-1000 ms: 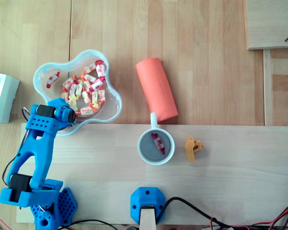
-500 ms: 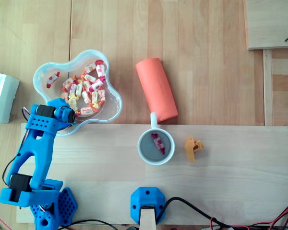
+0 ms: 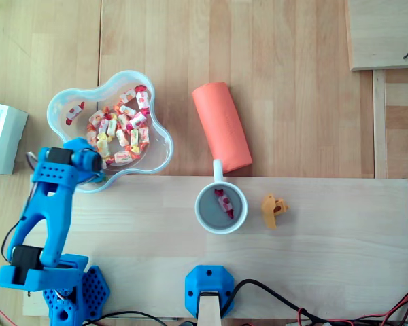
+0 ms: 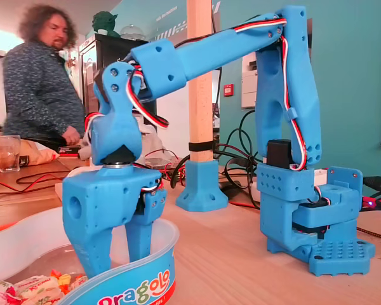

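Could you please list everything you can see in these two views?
bowl: one, clear, flower-shaped, table's left in the overhead view
wrapped candies: many, white, red and yellow, in the bowl
mug: one, white, centre of the board
candy: one, red and white, in the mug
roll: one, salmon, lying above the mug
plastic piece: one, orange, right of the mug
board: one, light wood
box: one, white, left edge
post base: one, blue, bottom centre
glass: one, clear, fixed view's left
person: one, background
arm: one, blue, lower left
hand: one, blue, open, fingers inside the bowl
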Motion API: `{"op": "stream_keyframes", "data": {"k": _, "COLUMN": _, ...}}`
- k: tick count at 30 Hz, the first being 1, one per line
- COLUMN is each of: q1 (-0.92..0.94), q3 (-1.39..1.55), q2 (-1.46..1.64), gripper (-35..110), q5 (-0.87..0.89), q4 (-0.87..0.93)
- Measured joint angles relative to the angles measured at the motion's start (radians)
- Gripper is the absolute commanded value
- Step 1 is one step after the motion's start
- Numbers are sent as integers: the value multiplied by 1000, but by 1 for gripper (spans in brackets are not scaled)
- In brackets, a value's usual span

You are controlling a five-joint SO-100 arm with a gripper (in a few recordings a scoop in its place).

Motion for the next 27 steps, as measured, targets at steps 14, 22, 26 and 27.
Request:
{"op": "stream_keyframes", "data": {"k": 14, "q1": -26, "q3": 0, "q2": -2, "gripper": 18, "q5": 0, "q4": 0}}
{"op": "stream_keyframes", "data": {"k": 22, "q1": -26, "q3": -5, "q2": -2, "gripper": 18, "q5": 0, "q4": 2}}
{"op": "stream_keyframes", "data": {"k": 26, "q1": -20, "q3": -5, "q2": -2, "gripper": 18, "q5": 0, "q4": 2}}
{"op": "stream_keyframes", "data": {"k": 27, "q1": -20, "q3": -5, "q2": -2, "gripper": 18, "q5": 0, "q4": 2}}
